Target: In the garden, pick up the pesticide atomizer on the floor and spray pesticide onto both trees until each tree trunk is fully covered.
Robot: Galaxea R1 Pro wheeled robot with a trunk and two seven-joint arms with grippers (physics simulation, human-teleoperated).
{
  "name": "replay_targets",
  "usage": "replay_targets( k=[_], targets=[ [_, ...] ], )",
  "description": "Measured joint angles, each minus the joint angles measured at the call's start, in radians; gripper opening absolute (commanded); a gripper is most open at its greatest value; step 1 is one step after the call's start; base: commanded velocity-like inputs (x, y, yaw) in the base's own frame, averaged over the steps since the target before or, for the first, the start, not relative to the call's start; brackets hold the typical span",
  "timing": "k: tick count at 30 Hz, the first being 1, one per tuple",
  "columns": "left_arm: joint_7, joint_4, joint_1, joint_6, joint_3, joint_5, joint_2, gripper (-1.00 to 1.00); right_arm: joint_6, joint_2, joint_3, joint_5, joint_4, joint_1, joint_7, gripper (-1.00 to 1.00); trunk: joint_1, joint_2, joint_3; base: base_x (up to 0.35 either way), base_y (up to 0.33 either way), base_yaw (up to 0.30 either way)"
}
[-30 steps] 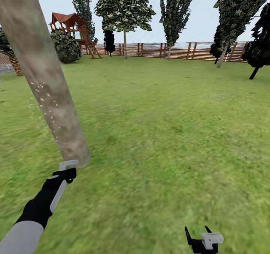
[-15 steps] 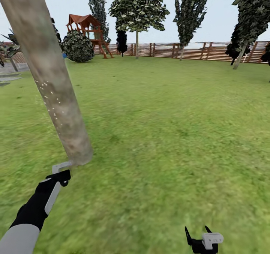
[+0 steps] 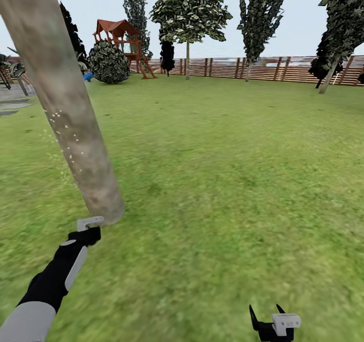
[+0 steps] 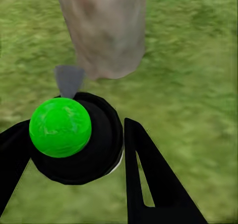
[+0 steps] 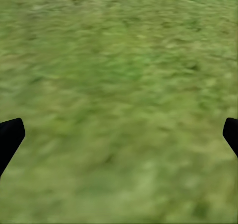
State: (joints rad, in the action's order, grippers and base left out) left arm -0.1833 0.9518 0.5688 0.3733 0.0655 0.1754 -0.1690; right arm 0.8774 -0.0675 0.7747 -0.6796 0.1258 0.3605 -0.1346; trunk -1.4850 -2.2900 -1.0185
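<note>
1. The left gripper [image 4: 74, 149] is clamped on the atomizer [image 4: 74, 139]; in the left wrist view its black fingers [image 4: 148, 179] flank the dark round body, which has a bright green cap
2. In the head view the left gripper's own pale grey piece sits just short of the trunk's [image 3: 65, 104] base edge; I cannot tell if they touch
3. The trunk rises straight ahead of that gripper and leans away to its left; white specks dot the bark partway up
4. Open lawn [image 3: 227, 180] spreads wide to the right of the left gripper, with nothing standing on it up to the fence [image 3: 273, 69]
5. The right gripper [image 3: 269, 319] hangs low, well apart from the left, jaws spread wide; its fingertips [image 5: 10, 134] frame bare grass
6. Beyond the lawn, trees [image 3: 189, 8] and a red-roofed play tower [image 3: 121, 36] line the fence
</note>
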Motion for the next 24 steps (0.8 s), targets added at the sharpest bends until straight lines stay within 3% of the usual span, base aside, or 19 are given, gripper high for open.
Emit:
replay_targets(
  k=[4,7,11,13,16,21,24],
  targets=[
    [0.002,0.022,0.018,0.135,0.004,-0.005,-0.011,-1.0,0.0,0.0,0.0,0.0,0.0,0.0,0.0,1.0,0.0,0.0,0.0,0.008,0.0,0.0],
    [0.005,0.026,0.057,0.2,0.008,0.005,-0.023,-1.0,0.0,0.0,0.0,0.0,0.0,0.0,0.0,1.0,0.0,0.0,0.0,0.001,0.0,0.0],
    [0.019,0.027,0.086,0.216,0.016,0.008,-0.034,-1.0,0.0,0.0,0.0,0.0,0.0,0.0,0.0,1.0,0.0,0.0,0.0,0.0,0.0,0.0],
    [0.054,0.027,0.088,0.217,0.023,0.01,-0.056,-1.0,0.0,0.0,0.0,0.0,0.0,0.0,0.0,1.0,0.0,0.0,0.0,0.0,0.0,0.0],
    [0.089,0.034,0.08,0.217,0.022,0.01,-0.063,-1.0,0.0,0.0,0.0,0.0,0.0,0.0,0.0,1.0,0.0,0.0,0.0,0.0,0.0,0.0],
    [0.097,0.145,0.077,0.22,0.026,0.011,-0.067,-1.0,0.0,0.0,0.0,0.0,0.0,0.0,0.0,1.0,0.0,0.0,0.0,0.136,-0.08,0.0],
    [0.096,0.16,0.078,0.233,0.026,0.009,-0.067,-1.0,0.0,0.0,0.0,0.0,0.0,0.0,0.0,1.0,0.0,0.0,0.0,0.174,-0.196,0.0]
  ],
)
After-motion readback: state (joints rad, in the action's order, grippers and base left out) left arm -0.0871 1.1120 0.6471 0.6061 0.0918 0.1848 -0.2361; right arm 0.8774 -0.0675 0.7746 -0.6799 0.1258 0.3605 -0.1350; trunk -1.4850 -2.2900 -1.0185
